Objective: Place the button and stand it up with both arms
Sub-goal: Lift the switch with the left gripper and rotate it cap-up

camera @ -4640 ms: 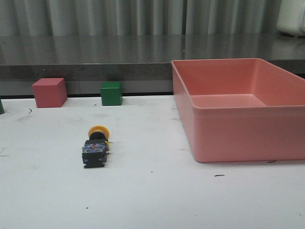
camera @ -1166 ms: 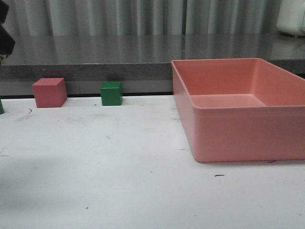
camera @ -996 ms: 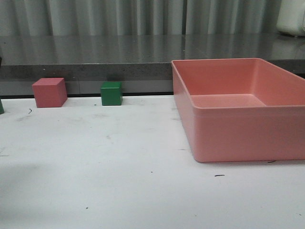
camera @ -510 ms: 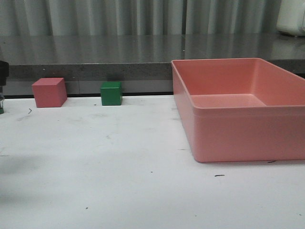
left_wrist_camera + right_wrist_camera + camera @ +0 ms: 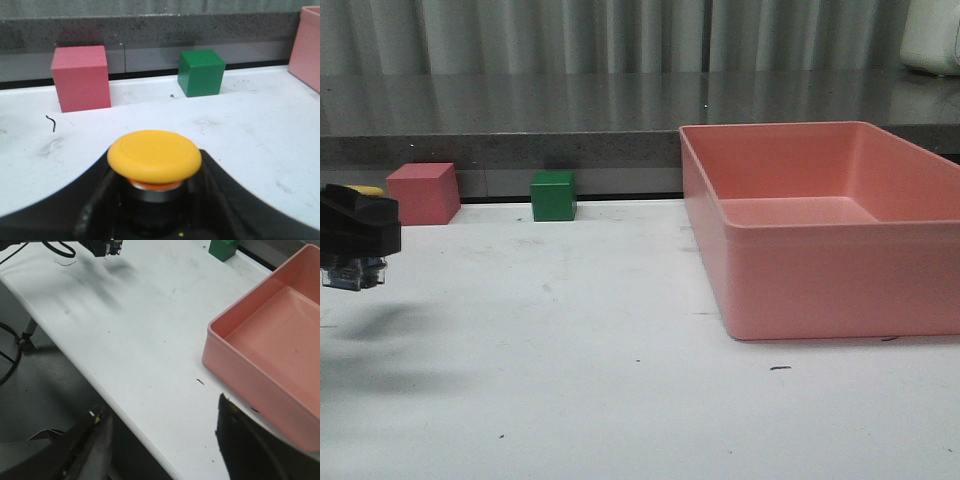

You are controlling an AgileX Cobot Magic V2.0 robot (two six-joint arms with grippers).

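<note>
Front view shows a white table (image 5: 620,330) before gray curtains. Left gripper (image 5: 358,228) hangs over its left edge, clamped on the button (image 5: 154,159). Right gripper (image 5: 162,450) spreads wide.

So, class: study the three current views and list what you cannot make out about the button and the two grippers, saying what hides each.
- Button base: left wrist view, hidden between the left gripper fingers.
- Button in front view: mostly covered by the left gripper, cut by the picture's edge.
- Right gripper: right wrist view, rear of the fingers cut off; absent from front view.
</note>
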